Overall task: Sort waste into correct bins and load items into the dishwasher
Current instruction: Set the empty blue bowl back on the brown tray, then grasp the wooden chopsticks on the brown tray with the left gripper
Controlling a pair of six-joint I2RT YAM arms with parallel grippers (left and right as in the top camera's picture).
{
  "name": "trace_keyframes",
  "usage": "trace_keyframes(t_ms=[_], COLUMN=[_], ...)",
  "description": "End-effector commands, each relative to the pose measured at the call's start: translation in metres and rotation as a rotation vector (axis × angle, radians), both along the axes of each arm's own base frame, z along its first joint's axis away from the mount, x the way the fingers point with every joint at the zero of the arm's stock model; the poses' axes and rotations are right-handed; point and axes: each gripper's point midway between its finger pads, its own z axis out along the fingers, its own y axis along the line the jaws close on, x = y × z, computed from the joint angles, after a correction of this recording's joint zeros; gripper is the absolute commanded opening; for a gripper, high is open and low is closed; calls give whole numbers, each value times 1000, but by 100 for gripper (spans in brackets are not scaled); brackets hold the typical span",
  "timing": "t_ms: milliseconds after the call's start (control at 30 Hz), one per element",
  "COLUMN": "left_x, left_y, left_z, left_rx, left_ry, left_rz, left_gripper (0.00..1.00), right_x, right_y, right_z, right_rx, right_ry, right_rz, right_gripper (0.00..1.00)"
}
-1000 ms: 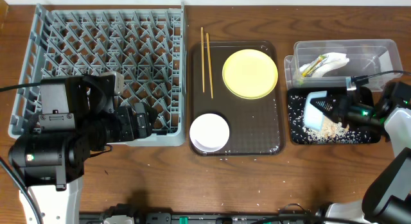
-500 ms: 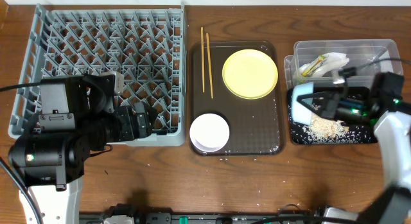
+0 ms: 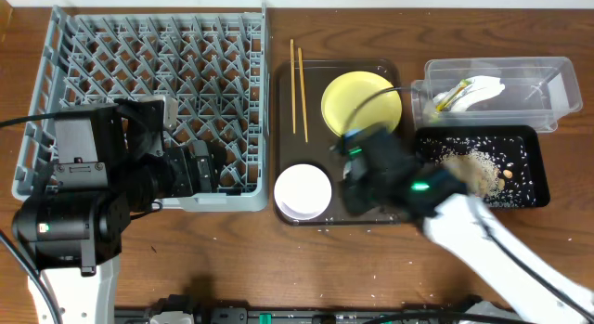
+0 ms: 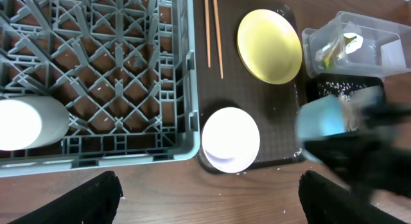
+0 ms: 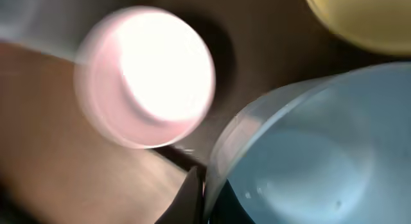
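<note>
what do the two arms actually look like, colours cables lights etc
Left arm: chunky black motor housings on a white lower link, thin black cable trailing off its side, left end effector black. Right arm: white tapered link, black wrist with small green lights, black cable looping above it; right end effector is too motion-blurred to describe.

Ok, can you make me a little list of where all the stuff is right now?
rack: white cup inside, near the front wall
brown tray: yellow plate and white bowl on it
chopsticks: side by side at that tray's left edge
right hand: holding light blue bowl above brown tray, blurred
left hand: open, empty
clear tub: napkin and wrapper inside
black tray: rice scraps
</note>
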Motion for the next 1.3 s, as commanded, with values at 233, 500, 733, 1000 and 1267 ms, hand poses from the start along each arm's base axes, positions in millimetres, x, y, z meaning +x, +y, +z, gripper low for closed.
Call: trace_keyframes(t_ms=[233, 500, 733, 1000, 1267], left_x=[-5, 14, 48, 129, 181], left_y=[-24, -54, -108, -141, -159], left_z=[6, 8, -40, -103, -183], left_rx=[12, -22, 91, 185, 198], left_ry=[-36, -68, 18, 12, 60], left_rz=[-130, -226, -329, -242, -224], left_gripper=[89, 89, 89, 70, 68], right_x=[13, 25, 55, 52, 46], right_y=[-25, -28, -50, -84, -87], right_z=[-72, -18, 63, 73, 67], right_rx=[-278, -92, 239, 316, 286], right_ry=[40, 14, -90, -37, -11], right_rz=[-239, -233, -298, -390, -400], right_gripper=[13, 65, 78, 70, 68])
